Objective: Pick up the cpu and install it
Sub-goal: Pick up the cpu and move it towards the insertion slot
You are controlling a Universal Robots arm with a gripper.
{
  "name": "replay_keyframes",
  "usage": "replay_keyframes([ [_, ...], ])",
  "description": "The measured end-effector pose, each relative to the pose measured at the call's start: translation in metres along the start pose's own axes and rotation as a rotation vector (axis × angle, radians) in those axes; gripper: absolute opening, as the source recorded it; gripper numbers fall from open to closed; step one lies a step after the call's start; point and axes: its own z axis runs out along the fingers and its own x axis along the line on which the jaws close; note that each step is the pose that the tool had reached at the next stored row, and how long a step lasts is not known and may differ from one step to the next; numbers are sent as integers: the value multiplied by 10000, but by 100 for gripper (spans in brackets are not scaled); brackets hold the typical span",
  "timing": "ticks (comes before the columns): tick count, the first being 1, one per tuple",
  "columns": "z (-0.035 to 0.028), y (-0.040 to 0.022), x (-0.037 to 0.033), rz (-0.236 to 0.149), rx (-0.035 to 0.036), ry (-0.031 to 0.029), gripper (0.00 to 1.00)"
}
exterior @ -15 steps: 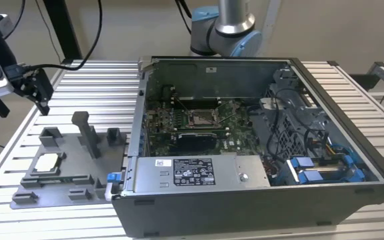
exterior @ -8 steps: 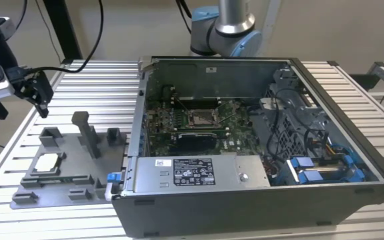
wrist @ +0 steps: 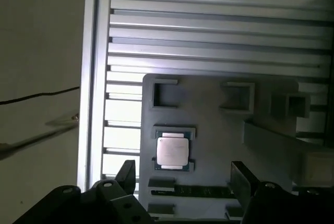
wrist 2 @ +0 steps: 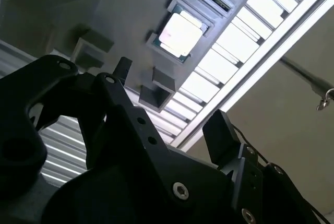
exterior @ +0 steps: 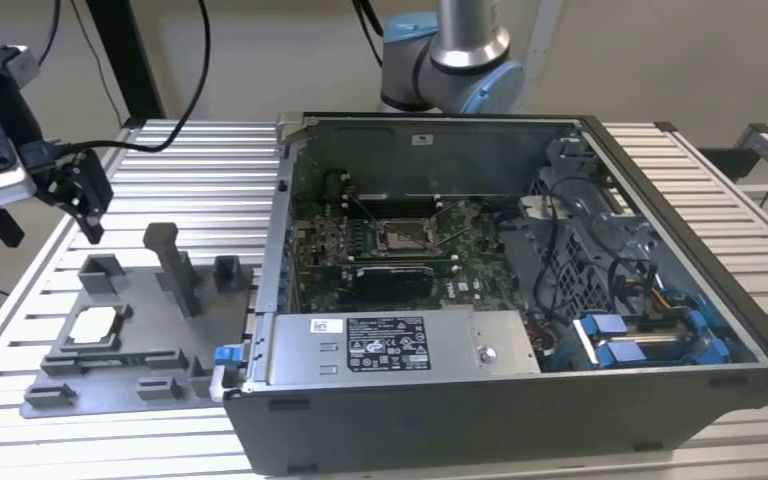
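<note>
Places here are given from the grey fixture plate point(exterior: 217, 340), which lies on the slatted bench point(exterior: 204, 150) toward the exterior view's left. Furthest to that side, above the plate's far corner and clear of it, the jaws hang at the end of the arm point(exterior: 464, 40). In the first wrist view the two dark fingertips point(wrist: 127, 171) stand wide apart with nothing between them, and the second wrist view shows the fingertips point(wrist 2: 223, 132) the same way. The jaws are empty. They are probably held high so that the wrist cameras can take in the plate.

The cpu point(exterior: 97, 325) lies flat on the plate in a shallow framed pocket, pale metal top up and untouched. Both wrist views show the cpu point(wrist: 171, 151) point(wrist 2: 180, 35) beyond the fingertips. The pocket's raised lips seem meant to keep the chip square and at a known spot, so its edges can be gripped. A tall post point(exterior: 177, 265) and several low blocks on the plate stand near the pocket, apart from the chip.

Just beside the plate, on the exterior view's right, sits the open computer case point(exterior: 491, 420). Its side panel is off, so the board can be reached from above. Inside it, well apart from the plate, the socket point(exterior: 404, 237) sits on the green board point(exterior: 324, 240). I cannot tell whether its frame is latched. Judging from this, the pick-up has not yet begun.
</note>
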Motion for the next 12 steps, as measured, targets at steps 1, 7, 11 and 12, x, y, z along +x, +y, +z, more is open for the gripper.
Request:
replay_keyframes([
  [1, 8, 1, 0, -2, 22, -65, 100],
  [7, 88, 2, 4, 82, 53, -123, 100],
  [11, 153, 4, 11, 139, 53, -122, 100],
  [12, 161, 6, 19, 148, 47, -120, 100],
])
